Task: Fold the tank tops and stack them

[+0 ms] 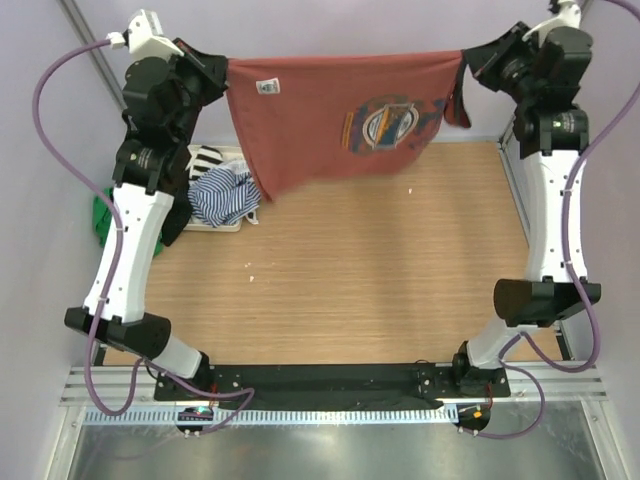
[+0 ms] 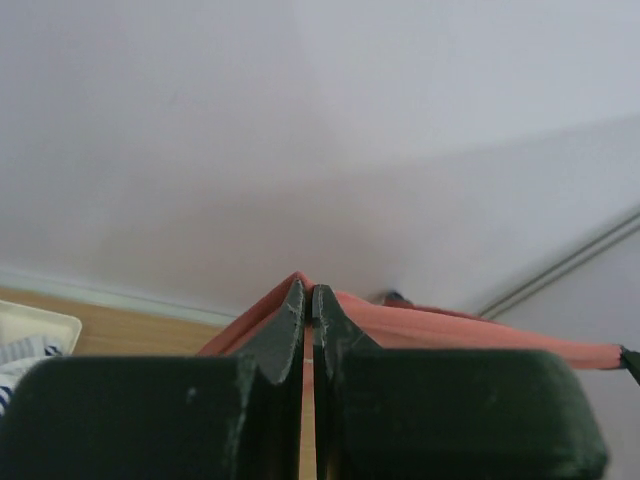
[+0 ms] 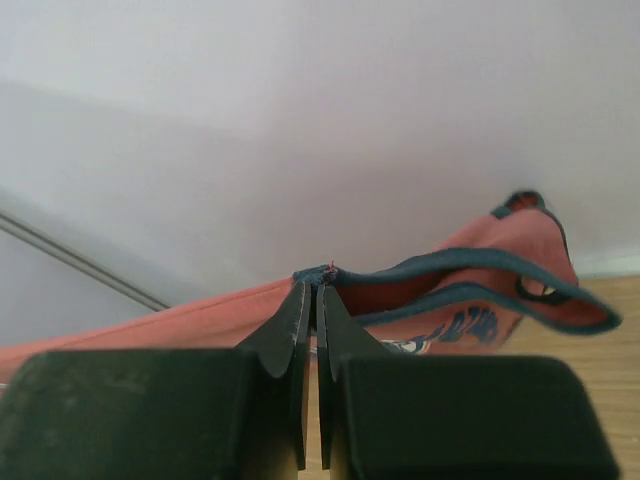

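The brick-red tank top (image 1: 330, 120) with dark trim and a round logo hangs stretched between my two grippers above the far edge of the table. My left gripper (image 1: 222, 72) is shut on its left corner, seen as red cloth (image 2: 420, 325) pinched at the tips (image 2: 308, 292). My right gripper (image 1: 468, 62) is shut on the trimmed edge of the top (image 3: 470, 300), pinched at the tips (image 3: 316, 285). The navy-and-white striped tank top (image 1: 225, 195) lies crumpled at the left of the table.
A white tray (image 1: 222, 225) lies under the striped pile, with black-and-white cloth (image 1: 206, 158) behind it. A green cloth (image 1: 102, 222) shows past the left arm. The wooden table (image 1: 380, 280) stretches forward; a wall (image 2: 300, 120) stands close behind.
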